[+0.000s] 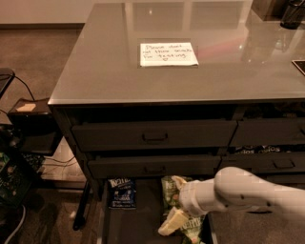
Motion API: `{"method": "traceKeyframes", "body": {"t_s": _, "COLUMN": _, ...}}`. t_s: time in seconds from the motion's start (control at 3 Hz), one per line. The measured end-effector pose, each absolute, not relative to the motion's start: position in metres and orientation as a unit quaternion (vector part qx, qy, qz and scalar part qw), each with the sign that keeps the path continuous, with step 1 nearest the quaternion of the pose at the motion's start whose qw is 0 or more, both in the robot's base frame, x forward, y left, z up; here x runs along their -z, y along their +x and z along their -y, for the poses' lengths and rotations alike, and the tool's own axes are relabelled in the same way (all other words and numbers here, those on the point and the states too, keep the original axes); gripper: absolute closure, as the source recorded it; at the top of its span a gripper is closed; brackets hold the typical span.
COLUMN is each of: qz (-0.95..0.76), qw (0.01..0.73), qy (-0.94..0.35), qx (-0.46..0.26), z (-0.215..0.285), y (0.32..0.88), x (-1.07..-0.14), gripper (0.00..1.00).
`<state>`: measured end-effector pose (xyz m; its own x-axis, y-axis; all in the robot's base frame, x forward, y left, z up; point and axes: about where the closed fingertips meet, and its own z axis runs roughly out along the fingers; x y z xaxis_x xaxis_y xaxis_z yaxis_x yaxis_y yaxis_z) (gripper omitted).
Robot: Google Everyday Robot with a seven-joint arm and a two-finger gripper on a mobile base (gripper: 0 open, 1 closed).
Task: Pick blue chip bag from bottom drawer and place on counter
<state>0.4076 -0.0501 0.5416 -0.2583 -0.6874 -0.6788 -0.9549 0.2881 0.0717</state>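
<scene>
The blue chip bag lies flat at the back left of the open bottom drawer, its white lettering up. My gripper, on a white arm coming in from the right, hangs low over the drawer's middle. It is open, with its cream fingers spread over a green chip bag. The gripper is about a hand's width right of the blue bag and does not touch it. The counter above is glossy grey and bears a white note.
A second green bag lies under the arm. Two shut drawers with recessed handles sit above the open one. A right-hand drawer shows snack bags. A black box and cables stand on the floor at left. A dark object sits on the counter's far right.
</scene>
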Motion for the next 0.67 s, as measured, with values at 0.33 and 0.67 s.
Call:
{"method": "traceKeyframes", "body": {"t_s": 0.33, "qz": -0.739, "qw": 0.299, "qy": -0.557, "qx": -0.233, "z": 0.0074, "y": 0.4316, "x": -0.5030, "gripper": 0.00}}
{"method": "traceKeyframes", "body": {"t_s": 0.67, "qz": -0.739, "qw": 0.299, "qy": -0.557, "qx": -0.233, "z": 0.0073, "y": 0.4314, "x": -0.5028, "gripper": 0.00}}
